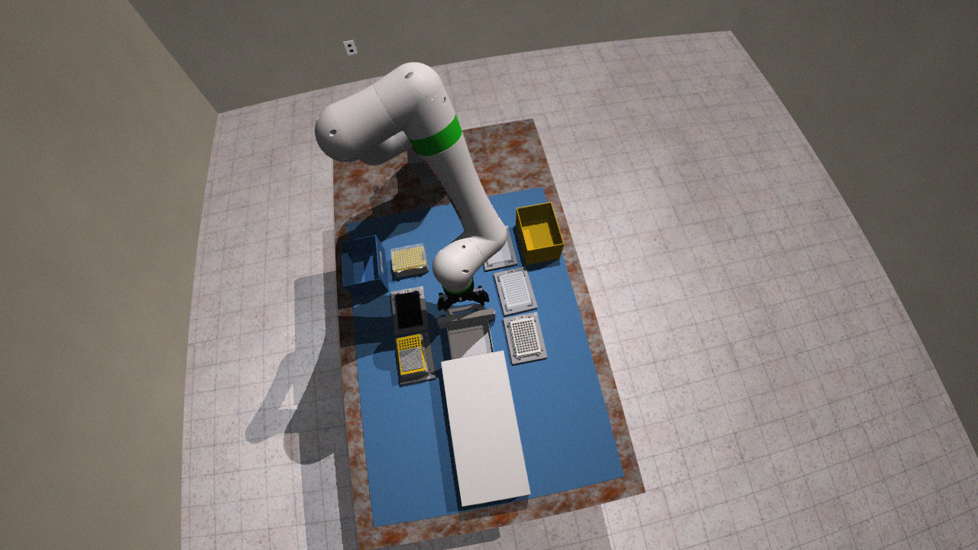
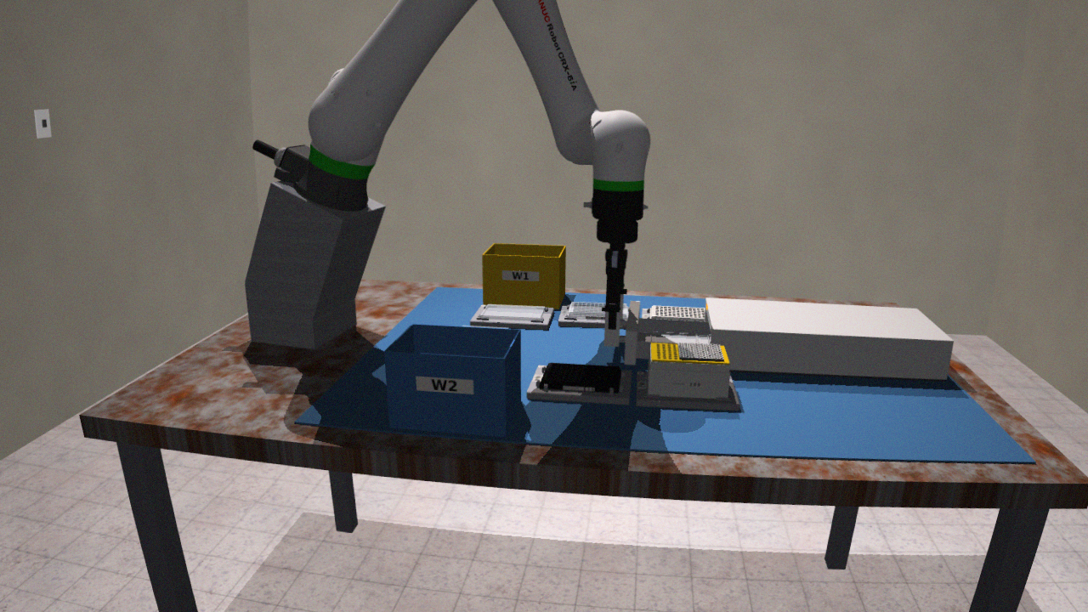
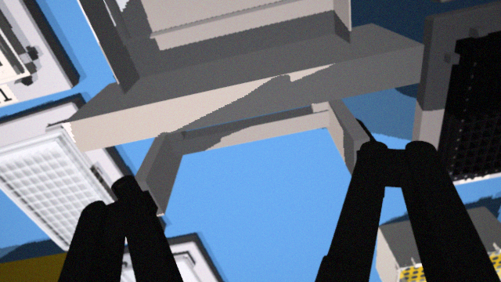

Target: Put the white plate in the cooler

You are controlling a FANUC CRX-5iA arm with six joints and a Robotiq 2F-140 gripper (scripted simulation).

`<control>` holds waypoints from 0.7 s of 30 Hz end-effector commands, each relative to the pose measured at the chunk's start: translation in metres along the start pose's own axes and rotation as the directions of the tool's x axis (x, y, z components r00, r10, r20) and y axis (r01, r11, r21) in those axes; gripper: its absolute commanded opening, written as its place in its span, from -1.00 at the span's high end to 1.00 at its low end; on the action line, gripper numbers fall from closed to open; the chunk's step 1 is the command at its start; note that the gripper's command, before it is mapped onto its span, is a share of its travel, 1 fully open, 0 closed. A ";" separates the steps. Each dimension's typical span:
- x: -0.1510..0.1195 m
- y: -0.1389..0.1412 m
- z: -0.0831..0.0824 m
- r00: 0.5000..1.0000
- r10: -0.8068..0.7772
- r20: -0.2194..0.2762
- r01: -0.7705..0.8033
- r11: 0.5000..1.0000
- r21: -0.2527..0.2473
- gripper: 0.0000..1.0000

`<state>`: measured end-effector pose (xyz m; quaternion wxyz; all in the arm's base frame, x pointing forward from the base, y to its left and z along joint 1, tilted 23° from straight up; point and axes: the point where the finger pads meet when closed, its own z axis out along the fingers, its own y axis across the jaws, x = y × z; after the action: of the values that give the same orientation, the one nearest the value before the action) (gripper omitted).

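An open-topped yellow box bin marked W1 (image 1: 539,235) stands at the corner of the blue bench mat (image 1: 567,424) nearest the arm's base, showing only its own yellow floor. An open blue box bin marked W2 (image 1: 360,266) stands at the opposite near corner, on the mat's other long edge.

The grey drawer (image 1: 467,336) of the long white cooler housing (image 1: 485,424) is pulled out along the mat's middle. Its floor shows grey, with a paler patch towards the housing.

The black two-finger gripper (image 3: 250,157) hangs straight down over the drawer's front. Its grey finger pads are closed on the grey bar handle (image 3: 254,127), one at each end.

The white well plate with dark wells (image 1: 524,336) lies flat, uncovered and right way up in its grey work nest N1 (image 1: 540,355). That nest is beside the drawer, towards the long mat edge on the yellow bin's side.
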<state>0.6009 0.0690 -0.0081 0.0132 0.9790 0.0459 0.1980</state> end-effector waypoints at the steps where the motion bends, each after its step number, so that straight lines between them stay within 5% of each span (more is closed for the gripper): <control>1: 0.000 0.000 0.000 1.000 0.000 0.000 0.000 1.000 0.000 -0.13; 4: 0.000 0.000 0.000 1.000 0.000 0.000 0.000 1.000 0.000 -0.10; 5: 0.000 0.000 0.000 1.000 0.000 0.000 0.000 1.000 0.000 1.00; 21: 0.000 0.000 0.000 1.000 0.000 0.000 0.000 1.000 0.000 1.00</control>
<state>0.6009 0.0690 -0.0081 0.0132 0.9790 0.0459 0.1980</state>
